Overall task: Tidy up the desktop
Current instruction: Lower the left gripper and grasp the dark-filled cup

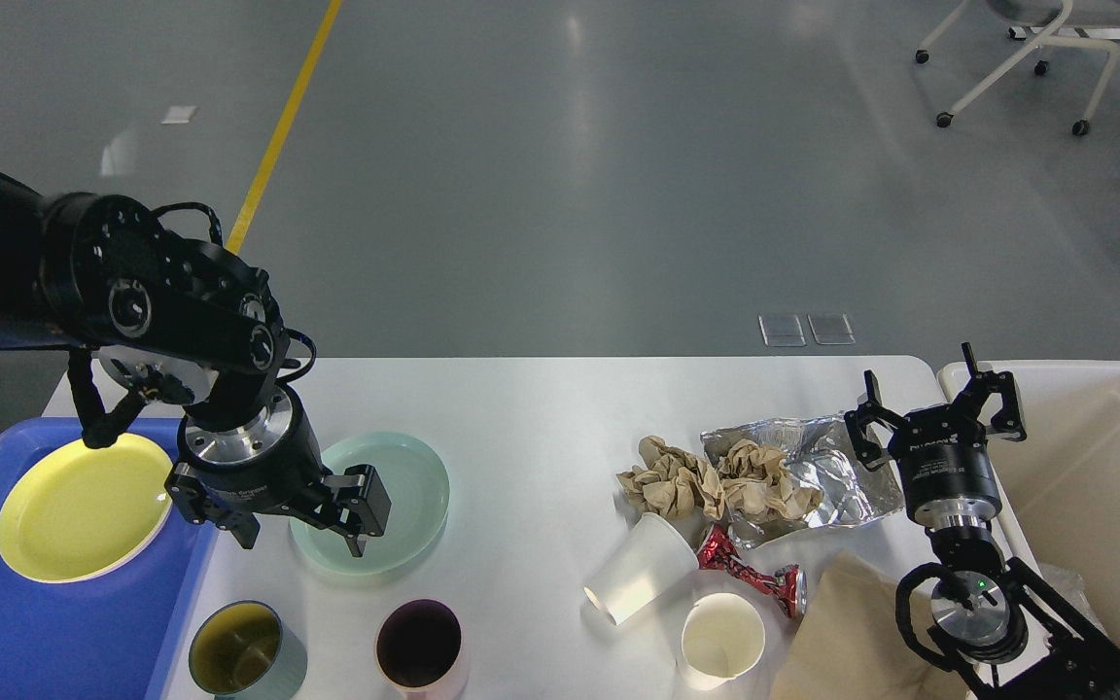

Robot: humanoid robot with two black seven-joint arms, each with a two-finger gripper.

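Observation:
The white desktop point(531, 408) fills the lower half of the head view. A pale green plate point(409, 491) lies on it at the left. My left gripper point(302, 540) is open and hangs high over the plate's near left edge, one finger over the plate and one outside it. A yellow plate point(64, 510) lies in the blue tray point(54, 632). My right gripper point(939, 399) is open and empty, pointing level, toward the back, beside the silver foil bag point(832, 481).
Crumpled brown paper point(706, 481), a tipped white paper cup point(638, 569), an upright paper cup point(722, 642), a red wrapper point(754, 576) and a brown bag point(852, 632) lie at right. A green mug point(239, 649) and a pink mug point(419, 647) stand at front. A cream bin point(1104, 467) stands right of the table.

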